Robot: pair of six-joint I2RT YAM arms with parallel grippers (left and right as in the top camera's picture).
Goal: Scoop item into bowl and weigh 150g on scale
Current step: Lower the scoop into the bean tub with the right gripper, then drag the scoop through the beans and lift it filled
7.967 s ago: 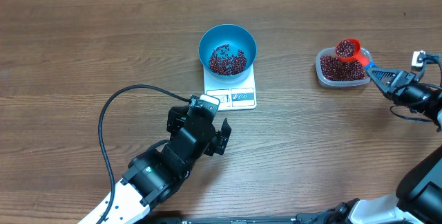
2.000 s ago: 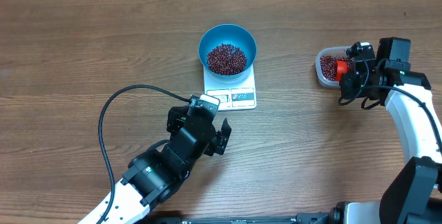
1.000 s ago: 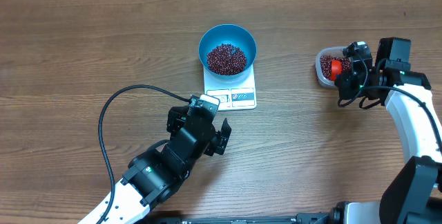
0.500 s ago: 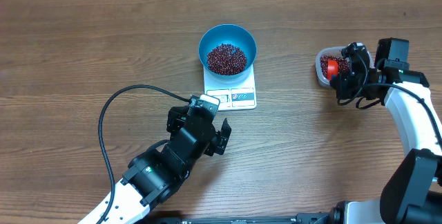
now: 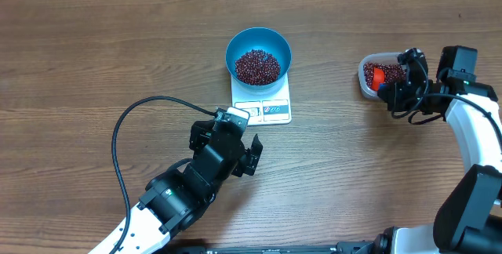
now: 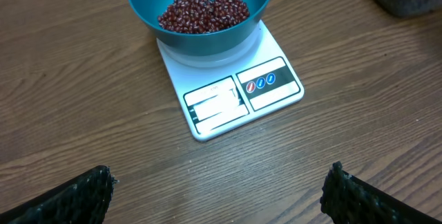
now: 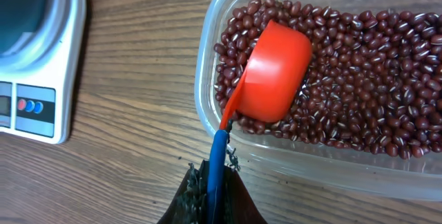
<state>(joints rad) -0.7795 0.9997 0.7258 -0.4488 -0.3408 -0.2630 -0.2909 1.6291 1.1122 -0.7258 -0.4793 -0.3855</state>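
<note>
**Scoop down in the tub, bowl loaded on the scale**

Over on the right, the right gripper (image 7: 213,195) is pressed tight on the blue handle (image 7: 218,156) of the orange-red scoop (image 7: 277,72). The scoop's cup lies on the beans (image 7: 366,79) at the left end of the clear plastic tub (image 7: 204,110), and the handle crosses the tub's near rim!

Centre of the wooden table (image 5: 94,50), toward the far side, the blue bowl (image 5: 233,47) sits on the white scale (image 5: 268,113). It covers the scale's far half and leaves the display and buttons showing on the near edge. A dark heap of beans fills the bottom of the bowl. I can't read the display from here.

The left gripper (image 6: 217,182) hangs on the near side of the scale, apart from it. Its two black fingers (image 6: 76,198) are spread wide with nothing between them. A black cable (image 5: 118,140) loops out to the left of that arm.
</note>
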